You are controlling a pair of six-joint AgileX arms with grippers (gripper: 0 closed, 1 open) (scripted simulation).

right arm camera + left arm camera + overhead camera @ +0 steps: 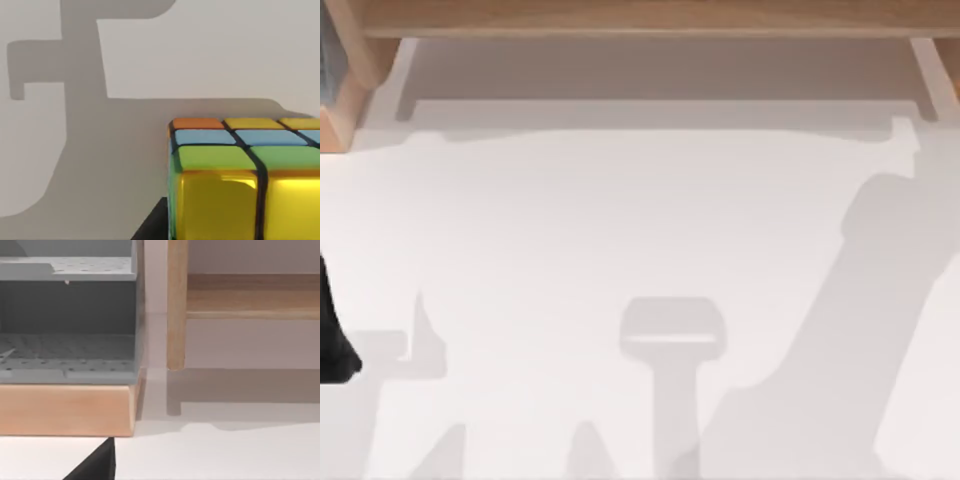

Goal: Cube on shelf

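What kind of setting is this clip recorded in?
Probably a rendered tabletop workbench: a plain white table, a wooden shelf along its far edge, a grey perforated rack beside it, and a puzzle cube.

No legible text, labels, brands, numbers or signs were recorded on any surface. The cube (240,180) bore plain coloured squares with dark grid lines and no markings. The shelf (650,18) showed bare wood grain, unlettered. The grey perforated rack (67,315) beside the shelf's upright carried only rows of small holes, no print. The table (570,220) was blank white.
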